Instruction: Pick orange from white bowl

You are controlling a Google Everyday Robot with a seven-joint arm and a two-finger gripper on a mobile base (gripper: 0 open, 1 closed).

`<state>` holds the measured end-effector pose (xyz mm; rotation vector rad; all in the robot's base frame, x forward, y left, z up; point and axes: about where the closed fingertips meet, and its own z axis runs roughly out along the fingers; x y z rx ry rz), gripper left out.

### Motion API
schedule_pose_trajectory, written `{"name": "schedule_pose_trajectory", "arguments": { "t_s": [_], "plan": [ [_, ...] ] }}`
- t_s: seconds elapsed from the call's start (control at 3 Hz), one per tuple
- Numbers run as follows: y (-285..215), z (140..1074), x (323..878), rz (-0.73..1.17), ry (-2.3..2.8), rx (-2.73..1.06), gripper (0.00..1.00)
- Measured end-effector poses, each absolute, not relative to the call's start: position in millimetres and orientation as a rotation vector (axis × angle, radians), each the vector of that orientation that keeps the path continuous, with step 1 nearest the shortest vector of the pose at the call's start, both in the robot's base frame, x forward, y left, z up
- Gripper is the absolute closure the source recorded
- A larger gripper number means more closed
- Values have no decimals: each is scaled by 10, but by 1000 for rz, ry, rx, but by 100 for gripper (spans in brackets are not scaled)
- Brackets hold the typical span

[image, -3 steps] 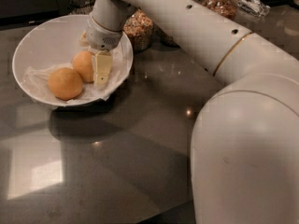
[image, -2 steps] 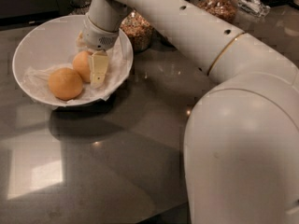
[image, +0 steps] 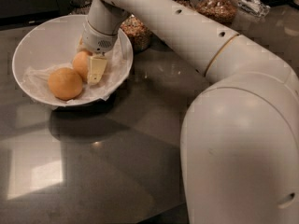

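Observation:
The white bowl (image: 32, 48) sits at the far left of the dark table, lined with crumpled white paper. Two fruits lie in it. The orange (image: 79, 63), paler and more egg-shaped, is near the bowl's middle. A rounder, deeper-orange fruit (image: 65, 83) lies in front of it to the left. My gripper (image: 89, 69) reaches down into the bowl from the right and sits against the right side of the orange. Its wrist hides the orange's top and back.
Glass jars of grains (image: 138, 31) stand just behind and to the right of the bowl, with more jars (image: 217, 6) along the back edge. My arm's large white elbow (image: 243, 148) fills the right foreground. Bare dark tabletop (image: 103, 171) lies in front of the bowl.
The gripper has shifted slightly left, closer onto the orange. The arm's elbow has swung a little toward the left. Both fruits stay in place.

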<state>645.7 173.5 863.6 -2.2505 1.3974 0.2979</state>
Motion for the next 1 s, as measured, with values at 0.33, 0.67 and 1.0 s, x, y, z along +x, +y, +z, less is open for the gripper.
{"name": "schedule_pose_trajectory", "arguments": {
  "t_s": [0.33,0.67,1.0],
  "plan": [
    [1735,8636,6457,298,1397,-2251,56],
    [1735,8635,6457,298,1397,-2251,79],
    [1735,8635,6457,298,1397,-2251,99]
  ]
}}
